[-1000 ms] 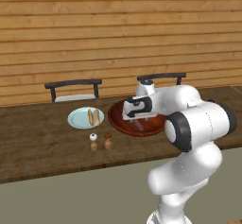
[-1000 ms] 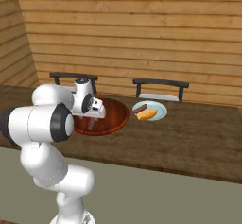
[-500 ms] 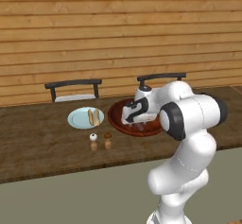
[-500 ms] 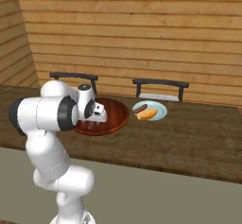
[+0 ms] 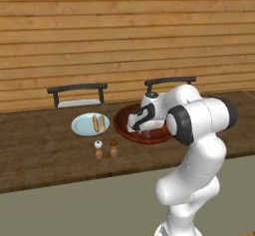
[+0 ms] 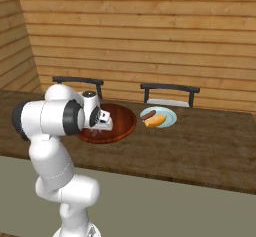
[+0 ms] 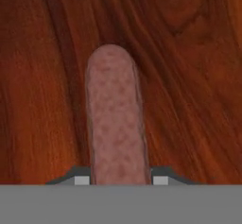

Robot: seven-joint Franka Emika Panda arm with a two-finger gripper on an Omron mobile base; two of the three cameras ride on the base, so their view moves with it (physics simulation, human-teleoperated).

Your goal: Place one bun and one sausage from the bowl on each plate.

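The reddish-brown bowl [image 5: 123,120] [image 6: 122,117] stands in the middle of the wooden table. My gripper [image 5: 141,130] [image 6: 103,128] reaches down into it. In the hand view a pinkish sausage [image 7: 116,119] lies on the bowl's floor [image 7: 198,76], and the gripper [image 7: 121,179] is shut on its near end, one fingertip on each side. A pale blue plate [image 5: 79,125] [image 6: 170,116] beside the bowl carries a bun [image 6: 156,121] and a dark sausage [image 6: 148,114]. My arm covers part of the bowl in both base views.
Two small shakers [image 5: 98,150] [image 5: 113,148] stand in front of a second plate near the table's front. Two dark chairs [image 5: 77,93] [image 5: 169,83] are pushed in at the far side, below a wooden plank wall.
The hand has come down into the bowl, and its jaws have gone from wide open to closed on the sausage. Plates and shakers have not moved.
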